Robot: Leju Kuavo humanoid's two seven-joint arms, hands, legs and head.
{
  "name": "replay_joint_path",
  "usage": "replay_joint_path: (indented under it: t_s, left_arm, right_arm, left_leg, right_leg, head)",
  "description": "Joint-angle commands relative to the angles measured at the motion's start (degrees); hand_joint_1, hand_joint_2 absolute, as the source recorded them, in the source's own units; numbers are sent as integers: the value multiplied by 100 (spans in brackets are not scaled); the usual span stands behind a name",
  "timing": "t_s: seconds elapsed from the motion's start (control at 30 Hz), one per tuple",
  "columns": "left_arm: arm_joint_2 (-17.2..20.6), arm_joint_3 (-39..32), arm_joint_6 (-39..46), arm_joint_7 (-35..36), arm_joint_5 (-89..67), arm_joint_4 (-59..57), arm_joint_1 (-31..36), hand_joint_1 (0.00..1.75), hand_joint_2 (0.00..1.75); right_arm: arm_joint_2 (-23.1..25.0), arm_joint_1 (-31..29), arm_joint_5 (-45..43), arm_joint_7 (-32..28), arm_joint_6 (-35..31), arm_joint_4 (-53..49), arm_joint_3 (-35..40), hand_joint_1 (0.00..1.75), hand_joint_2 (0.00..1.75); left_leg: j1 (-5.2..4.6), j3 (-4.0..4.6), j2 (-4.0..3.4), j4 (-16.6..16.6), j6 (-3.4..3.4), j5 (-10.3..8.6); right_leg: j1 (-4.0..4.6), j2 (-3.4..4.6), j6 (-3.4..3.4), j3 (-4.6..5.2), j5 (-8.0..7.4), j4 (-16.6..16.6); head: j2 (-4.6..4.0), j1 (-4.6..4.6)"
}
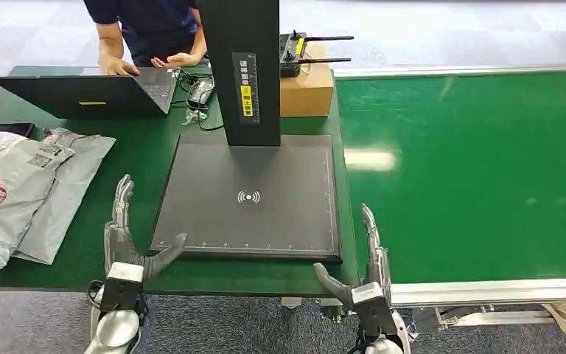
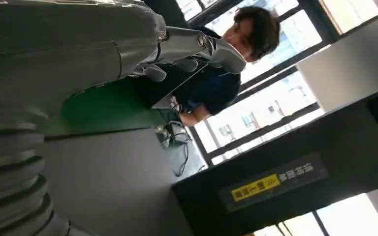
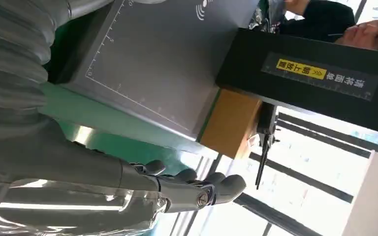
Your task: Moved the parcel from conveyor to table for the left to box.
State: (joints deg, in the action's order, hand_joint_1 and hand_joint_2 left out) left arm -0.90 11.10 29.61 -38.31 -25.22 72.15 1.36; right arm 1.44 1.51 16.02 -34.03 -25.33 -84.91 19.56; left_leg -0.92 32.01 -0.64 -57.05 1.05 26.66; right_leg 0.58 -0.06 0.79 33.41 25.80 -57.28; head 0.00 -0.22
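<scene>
Both hands hang at the near edge with fingers straight and apart, and neither has hold of anything: the left hand (image 1: 124,236) stands over the green table (image 1: 81,258) just beside the scanner pad's near-left corner, its thumb reaching toward that corner, while the right hand (image 1: 365,269) stands at the seam between the table and the conveyor (image 1: 472,169). Between them lies the dark scanner pad (image 1: 250,195), bare on top, with its black post (image 1: 239,66) rising behind. No parcel lies on the visible stretch of belt; several grey mailer bags (image 1: 26,188) are heaped at the table's left edge, well clear of the pad. That fits either waiting for a parcel to arrive on the belt or a parcel already handed over and boxed away, and I cannot tell which. Whichever it is, the right hand is best kept spread and low near the belt edge, clear of the pad's rim. Farther back stand a laptop (image 1: 88,92), a cardboard box (image 1: 307,88) and a person (image 1: 147,29).
</scene>
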Motion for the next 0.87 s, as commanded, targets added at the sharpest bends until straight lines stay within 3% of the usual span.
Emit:
replay_joint_path:
  t_s: [0.03,0.5,0.87]
  left_arm:
    - [-287,97,-34,94,-209,-158,-285,0,175]
    - [-603,-17,-207,169,-326,-307,-365,0,175]
    - [-757,-37,-313,136,-463,-745,-133,0,175]
  right_arm:
    - [-147,-181,-97,-51,45,565,29,0,175]
    - [23,-42,23,-8,73,370,-2,0,175]
    - [22,128,182,-549,208,-11,94,0,175]
  left_leg:
    - [5,-20,9,11,-15,0]
    - [3,-10,9,6,-11,1]
    - [1,-9,11,6,-9,-1]
  right_leg:
    - [1,-3,-13,-23,0,14]
    - [1,-4,-8,-11,2,6]
    - [-1,-7,-7,-10,2,5]
  head:
    - [0,0]
    - [0,2]
    - [0,0]
